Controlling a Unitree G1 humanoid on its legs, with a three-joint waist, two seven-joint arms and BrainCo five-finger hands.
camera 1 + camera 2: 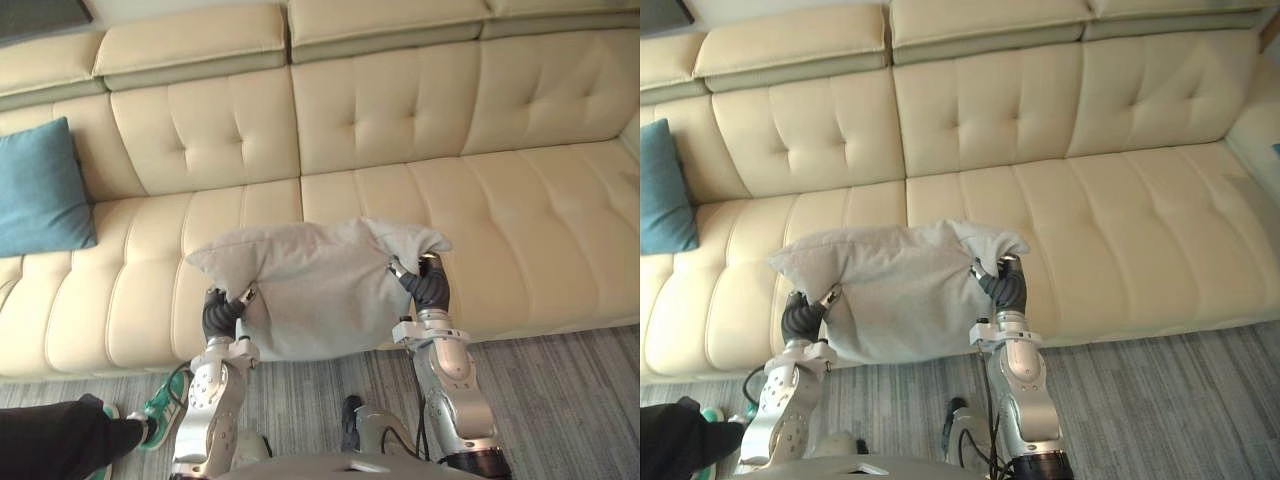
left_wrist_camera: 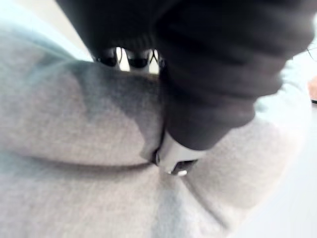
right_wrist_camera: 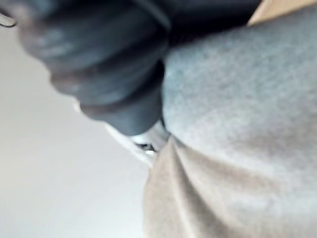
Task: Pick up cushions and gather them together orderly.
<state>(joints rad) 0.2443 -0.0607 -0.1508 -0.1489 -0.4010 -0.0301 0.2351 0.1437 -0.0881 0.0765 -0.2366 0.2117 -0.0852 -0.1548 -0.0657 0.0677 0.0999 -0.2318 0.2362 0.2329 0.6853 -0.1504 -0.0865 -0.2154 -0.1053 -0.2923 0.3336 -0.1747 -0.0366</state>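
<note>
Grey fabric fills the middle of the scene: a grey cushion [image 1: 310, 285] is held up between both hands in front of the cream leather sofa [image 1: 520, 210], across the front edge of its middle seat. Whether it brushes that edge cannot be told. It sags a little, its top side wrinkled and its lower part hanging toward the striped carpet [image 1: 570, 400].

The left hand [image 1: 220, 316] grips the cushion's left side. In its wrist view the thumb [image 2: 173, 158] is sunk into a fold of the cloth, with the fingers [image 2: 106, 57] curled over from the other side. The right hand [image 1: 430, 287] has its fingers clamped on the bunched right corner, slightly higher than the left.

A teal cushion [image 1: 38, 190] leans upright against the backrest at the left end of the sofa, well apart from the grey one. A person's dark-trousered leg [image 1: 60, 440] and green shoe [image 1: 165, 405] rest on the carpet near the left arm.
</note>
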